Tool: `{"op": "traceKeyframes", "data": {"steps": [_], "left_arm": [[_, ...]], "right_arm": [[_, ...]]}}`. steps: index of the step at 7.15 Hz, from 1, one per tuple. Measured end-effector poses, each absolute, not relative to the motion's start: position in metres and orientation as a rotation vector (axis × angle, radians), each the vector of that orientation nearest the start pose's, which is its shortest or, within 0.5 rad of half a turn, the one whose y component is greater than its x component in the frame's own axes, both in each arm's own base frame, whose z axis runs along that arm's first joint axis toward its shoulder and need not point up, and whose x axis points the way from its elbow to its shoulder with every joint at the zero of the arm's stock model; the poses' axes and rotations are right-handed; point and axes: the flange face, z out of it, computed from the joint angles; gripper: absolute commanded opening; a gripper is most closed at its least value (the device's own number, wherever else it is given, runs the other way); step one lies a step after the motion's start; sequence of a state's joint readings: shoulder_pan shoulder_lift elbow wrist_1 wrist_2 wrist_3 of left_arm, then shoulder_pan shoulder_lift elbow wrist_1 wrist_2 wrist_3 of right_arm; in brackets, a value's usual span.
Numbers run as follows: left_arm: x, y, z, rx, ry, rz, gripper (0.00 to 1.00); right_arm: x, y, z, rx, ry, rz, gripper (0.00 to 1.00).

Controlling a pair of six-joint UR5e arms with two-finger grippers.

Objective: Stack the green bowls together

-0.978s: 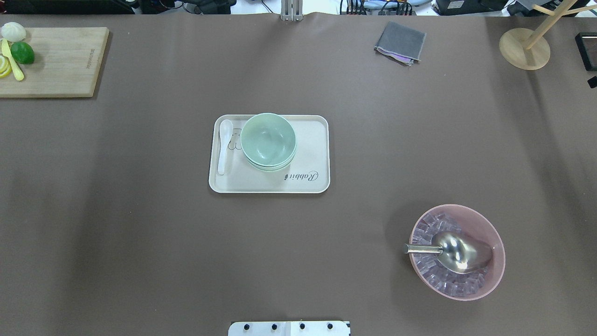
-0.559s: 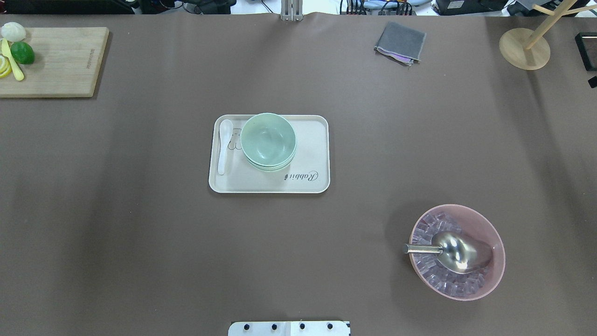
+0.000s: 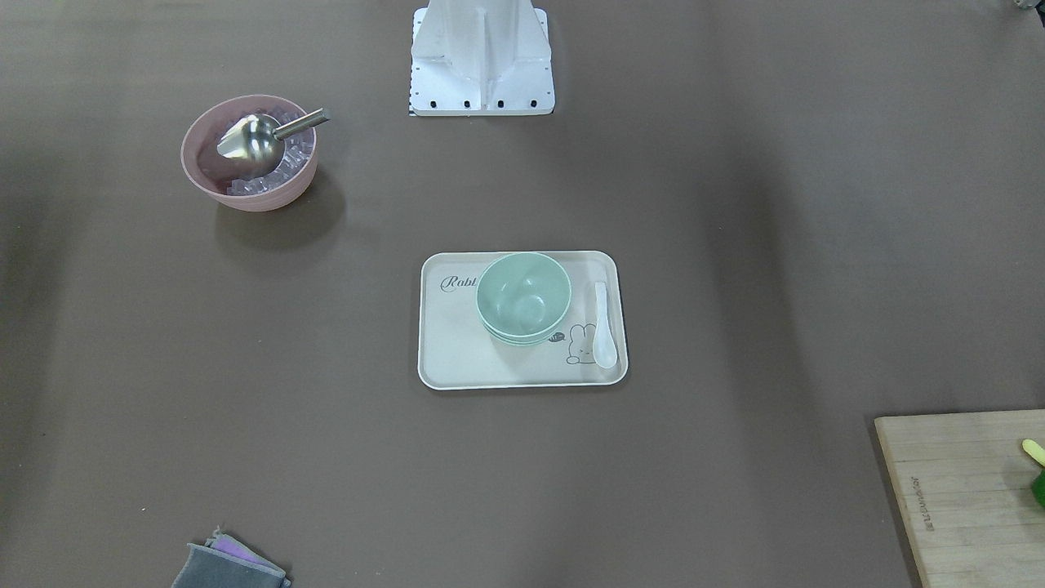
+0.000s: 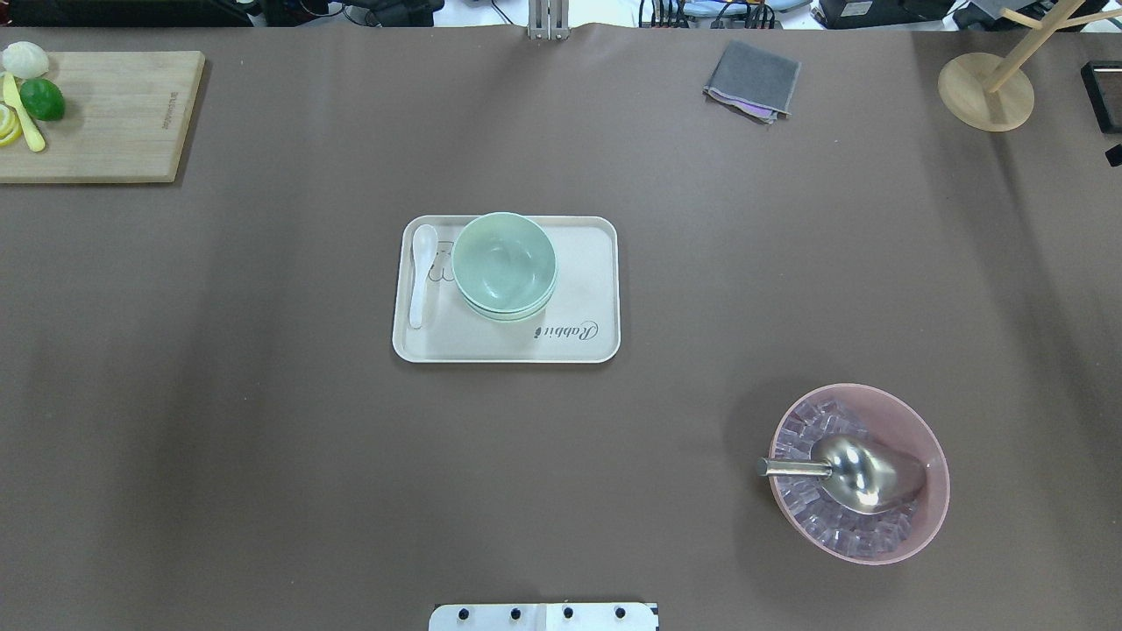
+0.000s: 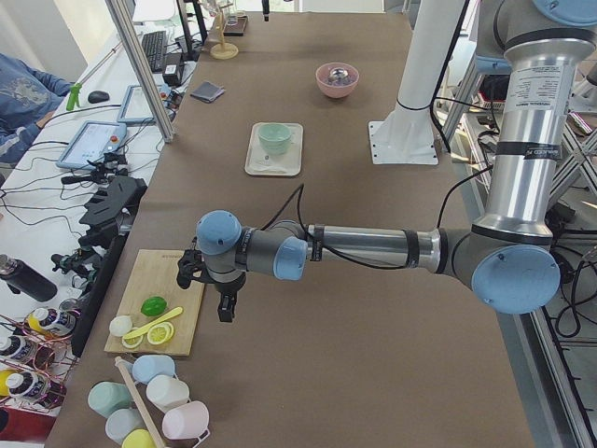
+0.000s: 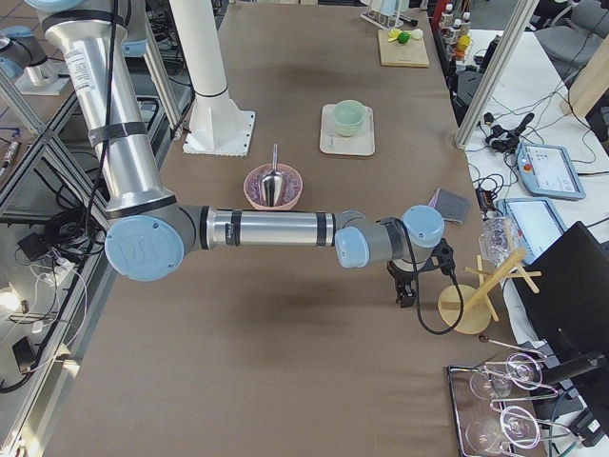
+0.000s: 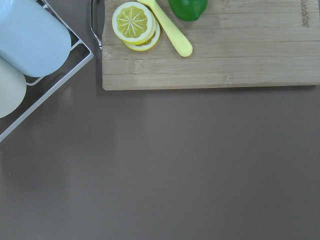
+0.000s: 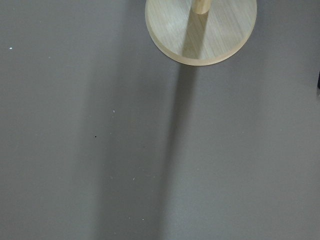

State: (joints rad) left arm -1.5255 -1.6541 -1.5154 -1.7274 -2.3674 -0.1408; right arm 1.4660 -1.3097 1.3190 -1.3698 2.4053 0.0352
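Green bowls (image 4: 504, 263) sit stacked; left arm (image 5: 364, 247) and right arm (image 6: 276, 228) stretch level outward.

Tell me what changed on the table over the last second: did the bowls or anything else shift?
Nothing visibly changed in the overhead view. The green bowls sit nested as one stack on the tray, with the white spoon beside them, just as before. The pink bowl and its metal scoop have not moved either. No arm enters that view, then or now.

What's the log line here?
green bowls: stacked on tray | left gripper: near cutting board | right gripper: near wooden stand
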Motion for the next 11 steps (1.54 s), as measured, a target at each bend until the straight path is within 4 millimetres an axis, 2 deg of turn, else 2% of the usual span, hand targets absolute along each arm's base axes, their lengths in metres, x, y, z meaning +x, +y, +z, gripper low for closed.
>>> {"op": "traceKeyframes", "data": {"steps": [3, 11], "left_arm": [[-0.038, -0.539, 0.614, 0.127, 0.805, -0.01, 0.98], [-0.038, -0.537, 0.606, 0.15, 0.802, 0.004, 0.98]], "right_arm": [[-0.002, -0.617, 0.61, 0.149, -0.848, -0.151, 1.0], [0.003, -0.618, 0.611, 0.15, -0.849, -0.143, 1.0]]}}
